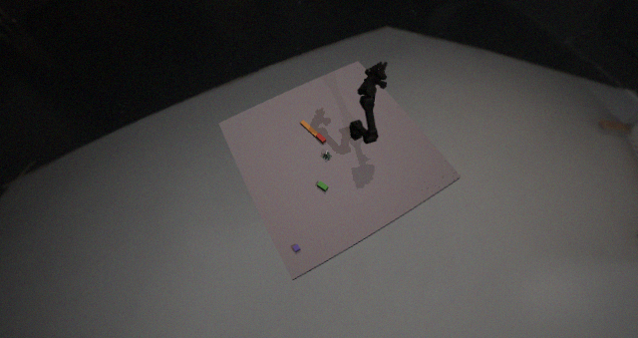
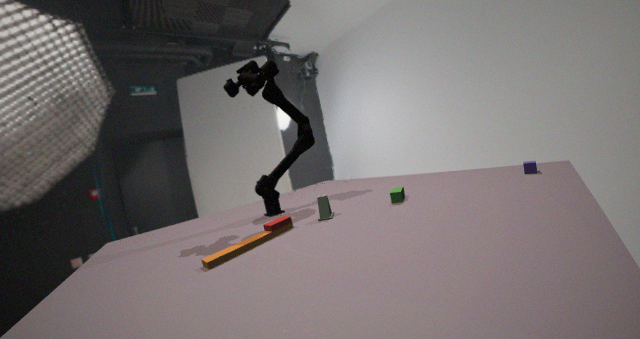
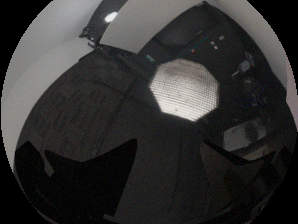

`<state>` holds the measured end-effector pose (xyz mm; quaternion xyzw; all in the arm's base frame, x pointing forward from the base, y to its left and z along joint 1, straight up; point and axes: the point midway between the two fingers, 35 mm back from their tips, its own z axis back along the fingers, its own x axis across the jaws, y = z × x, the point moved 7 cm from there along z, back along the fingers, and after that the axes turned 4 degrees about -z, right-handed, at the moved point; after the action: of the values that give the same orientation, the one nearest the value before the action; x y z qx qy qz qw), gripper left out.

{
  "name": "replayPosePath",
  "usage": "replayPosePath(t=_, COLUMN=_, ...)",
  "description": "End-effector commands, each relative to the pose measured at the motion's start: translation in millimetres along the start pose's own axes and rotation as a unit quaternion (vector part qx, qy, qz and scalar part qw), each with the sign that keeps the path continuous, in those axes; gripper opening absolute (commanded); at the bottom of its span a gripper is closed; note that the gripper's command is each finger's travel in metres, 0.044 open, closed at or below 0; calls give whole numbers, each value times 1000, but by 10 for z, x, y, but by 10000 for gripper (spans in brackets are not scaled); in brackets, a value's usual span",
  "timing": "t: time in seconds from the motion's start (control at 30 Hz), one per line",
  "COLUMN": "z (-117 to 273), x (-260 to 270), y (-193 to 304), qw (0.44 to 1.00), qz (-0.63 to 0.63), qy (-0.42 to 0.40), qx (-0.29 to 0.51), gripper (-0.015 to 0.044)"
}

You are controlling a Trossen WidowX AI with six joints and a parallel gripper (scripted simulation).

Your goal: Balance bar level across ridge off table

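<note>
On the pinkish table (image 1: 409, 164) (image 2: 425, 279), exterior view, left to right:
Orange bar (image 1: 308, 128) (image 2: 237, 249): lying flat on the tabletop, apart from the ridge, not balanced.
Gripper (image 1: 383, 74) (image 2: 242, 81) (image 3: 170, 144): raised well above the table, fingers spread fairly wide but short of fully open, nothing held (the wrist view shows a bright eight-sided panel (image 3: 185, 90) beyond them).
Red block (image 1: 321, 138) (image 2: 278, 224): on top of the bar, at its end nearer the ridge.
Dark arm (image 1: 369, 116) (image 2: 291, 110): bent at the elbow, rising from its base behind the bar.
Ridge (image 1: 326, 155) (image 2: 324, 207): grey-green, upright, narrower toward its top, with no bar across it.
Green block (image 1: 322, 185) (image 2: 397, 195): on the table, right of the ridge, apart from it.
Purple block (image 1: 296, 248) (image 2: 530, 167): farthest right, near a table corner.
</note>
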<state>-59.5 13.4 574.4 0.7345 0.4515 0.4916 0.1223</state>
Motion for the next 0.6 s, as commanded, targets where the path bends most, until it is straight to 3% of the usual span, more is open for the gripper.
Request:
replayPosePath(t=0.0, z=-95, x=-271, y=146, qw=997, qz=48, qy=44, qx=36, gripper=315)
replayPosePath(t=0.57, z=-57, x=-1553, y=840, qw=914, qz=236, qy=229, qx=239, gripper=315)
